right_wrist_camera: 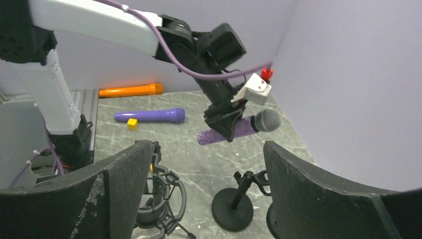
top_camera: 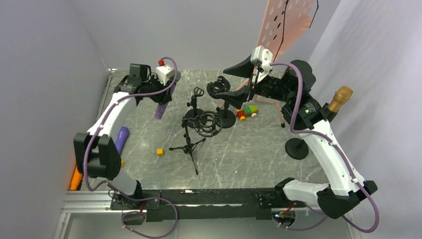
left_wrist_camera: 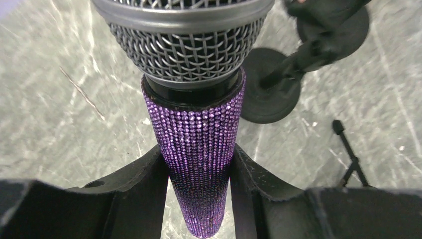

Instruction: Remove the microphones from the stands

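- Since the purple rhinestone-covered microphone with the silver mesh head (left_wrist_camera: 199, 144) hangs in the air at the upper left of the overhead frame, clear of every stand, the lifting-off part of the task looks done.
- In the right wrist view its long axis lies close to level. The mesh head points toward the right of the frame and the tapered tail toward the lower left. It is above the grey marbled tabletop (right_wrist_camera: 189, 164) and does not touch it.
- The left gripper (left_wrist_camera: 199, 199) has its two black fingers pressed on either side of the sparkly handle, below the head, roughly half closed around it. This is the arm placed to make the next move.
- A black round-based stand with an empty clip (right_wrist_camera: 234, 204) sits lower in that view, below the microphone. I cannot tell whether the microphone came from this one, since several black stands crowd the middle of the table.
- The right gripper (right_wrist_camera: 206, 149) stands wide and holds nothing. It faces the microphone from beyond the stands, well apart from it.
- Setting the microphone down would probably mean lowering it onto bare tabletop beneath it, away from the stands.
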`<state>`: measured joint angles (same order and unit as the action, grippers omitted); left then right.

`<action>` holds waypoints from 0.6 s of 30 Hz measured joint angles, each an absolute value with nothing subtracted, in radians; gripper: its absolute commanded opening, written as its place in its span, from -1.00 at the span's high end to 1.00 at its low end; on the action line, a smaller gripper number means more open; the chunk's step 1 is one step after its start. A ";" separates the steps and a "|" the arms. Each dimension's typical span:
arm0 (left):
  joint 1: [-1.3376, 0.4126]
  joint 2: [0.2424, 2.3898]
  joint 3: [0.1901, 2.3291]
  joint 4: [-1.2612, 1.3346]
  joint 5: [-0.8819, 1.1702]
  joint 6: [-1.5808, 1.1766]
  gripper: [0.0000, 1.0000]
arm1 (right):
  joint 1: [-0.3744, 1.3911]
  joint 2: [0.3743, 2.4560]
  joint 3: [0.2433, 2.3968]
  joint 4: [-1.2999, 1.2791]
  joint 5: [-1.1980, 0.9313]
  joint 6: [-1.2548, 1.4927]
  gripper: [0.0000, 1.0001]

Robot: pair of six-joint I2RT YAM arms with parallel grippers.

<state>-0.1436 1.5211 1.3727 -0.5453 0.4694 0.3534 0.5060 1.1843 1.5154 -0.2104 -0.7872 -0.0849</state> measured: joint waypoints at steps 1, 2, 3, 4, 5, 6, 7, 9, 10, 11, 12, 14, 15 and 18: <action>-0.144 1.555 1.373 -0.544 0.461 0.358 1.00 | 0.506 1.181 1.505 -0.210 -0.785 -0.088 -0.72; -0.143 1.597 1.373 -0.541 0.449 0.363 1.00 | 0.506 1.178 1.493 -0.210 -0.783 -0.089 -0.71; -0.143 1.625 1.374 -0.539 0.444 0.368 1.00 | 0.506 1.178 1.485 -0.212 -0.781 -0.090 -0.71; -0.142 1.663 1.377 -0.537 0.440 0.376 1.00 | 0.506 1.179 1.477 -0.217 -0.775 -0.091 -0.71; -0.142 1.691 1.379 -0.534 0.436 0.381 1.00 | 0.506 1.180 1.472 -0.224 -0.768 -0.093 -0.71; -0.142 1.720 1.386 -0.535 0.431 0.382 1.00 | 0.506 1.184 1.470 -0.233 -0.765 -0.096 -0.71; -0.142 1.746 1.395 -0.535 0.425 0.382 1.00 | 0.506 1.185 1.469 -0.241 -0.763 -0.100 -0.71; -0.142 1.806 1.425 -0.528 0.415 0.380 1.00 | 0.506 1.186 1.468 -0.253 -0.759 -0.110 -0.71; -0.142 1.823 1.430 -0.518 0.411 0.380 1.00 | 0.506 1.186 1.468 -0.258 -0.759 -0.113 -0.71; -0.141 1.840 1.432 -0.509 0.410 0.379 1.00 | 0.506 1.186 1.468 -0.262 -0.758 -0.115 -0.71; -0.141 1.856 1.435 -0.506 0.410 0.379 1.00 | 0.506 1.186 1.468 -0.267 -0.758 -0.117 -0.71; -0.140 1.883 1.452 -0.507 0.411 0.373 1.00 | 0.505 1.187 1.468 -0.276 -0.758 -0.122 -0.71; -0.140 1.900 1.465 -0.508 0.411 0.369 0.98 | 0.505 1.188 1.468 -0.281 -0.758 -0.124 -0.71; -0.140 1.937 1.480 -0.487 0.411 0.360 0.70 | 0.506 1.189 1.468 -0.300 -0.758 -0.131 -0.71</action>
<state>-0.1398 1.9369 1.4796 -0.4866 0.4107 0.3595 0.5056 1.1893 1.4685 -0.3004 -0.7578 -0.1307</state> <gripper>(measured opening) 0.473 0.858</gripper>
